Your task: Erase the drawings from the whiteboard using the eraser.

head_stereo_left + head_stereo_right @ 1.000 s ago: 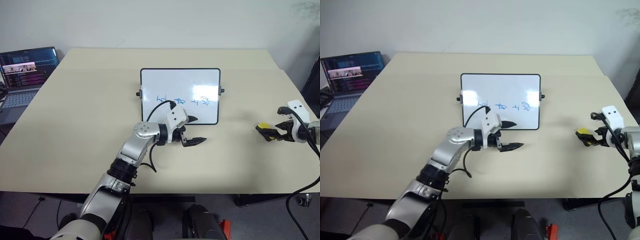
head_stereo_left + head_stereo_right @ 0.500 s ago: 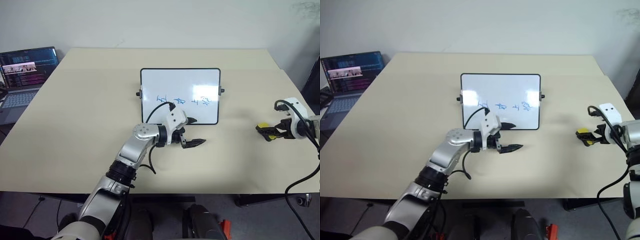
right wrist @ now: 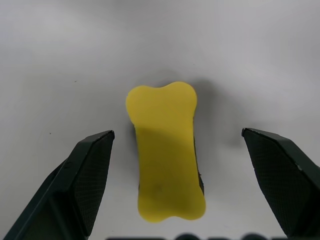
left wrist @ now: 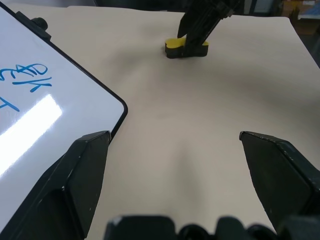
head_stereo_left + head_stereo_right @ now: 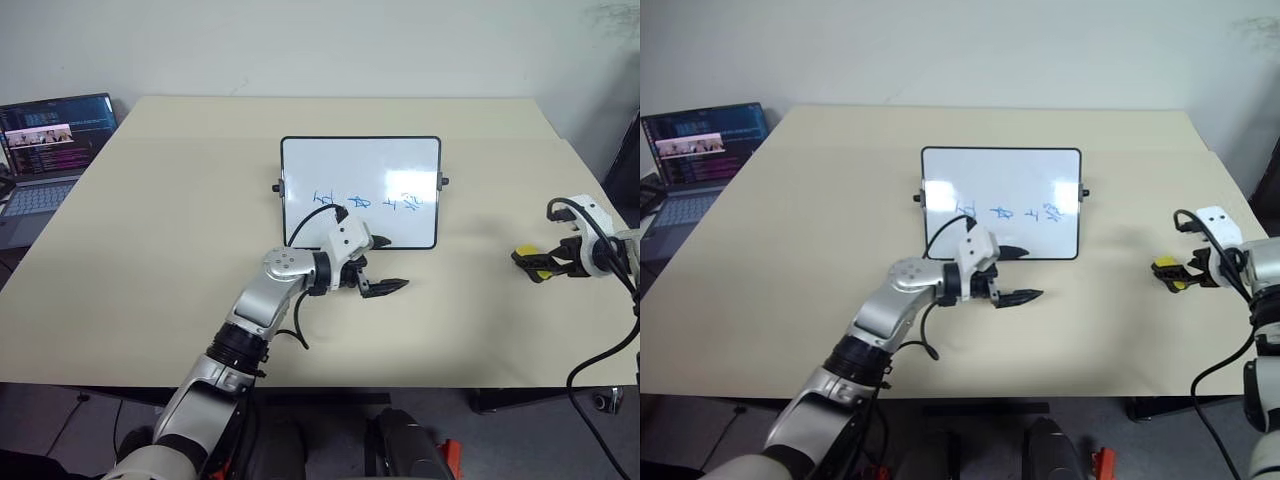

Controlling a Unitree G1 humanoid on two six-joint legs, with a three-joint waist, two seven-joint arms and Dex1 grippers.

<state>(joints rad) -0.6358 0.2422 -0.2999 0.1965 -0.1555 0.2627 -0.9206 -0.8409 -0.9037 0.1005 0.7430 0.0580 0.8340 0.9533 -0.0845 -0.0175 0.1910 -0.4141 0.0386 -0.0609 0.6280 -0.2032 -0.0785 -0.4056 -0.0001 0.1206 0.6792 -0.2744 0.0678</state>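
Squarely between the spread black fingers of the right gripper [image 3: 177,145] lies the small bright yellow eraser [image 3: 165,150], a waisted block with a dark underside, flat on the pale beige table [image 5: 180,250] near its right edge. Not yet pinched; clear table on both sides of the block. Best done by lowering straight down so the fingers [image 3: 87,175] pass either side of the narrow waist, then closing across that waist, keeping the dark face downward for wiping. Worth avoiding a skewed descent that could nudge the block or catch only a corner.

Well apart to the left, the glossy white whiteboard with the thin black frame [image 5: 360,160], lying near the middle of the table, with the four thin blue marker drawings [image 5: 367,200] in a row across it, still to be wiped. Just beside its near edge, the left gripper [image 5: 383,264], fingers also apart and empty.

From the right wrist view: the eraser's outline and its centring between the fingers, too small to judge from the head views. From the left wrist view: the board's rounded corner and the eraser seen from the side, yellow over dark. From the head views alone: the open grey laptop with a lit screen [image 5: 45,150] at the table's far left.
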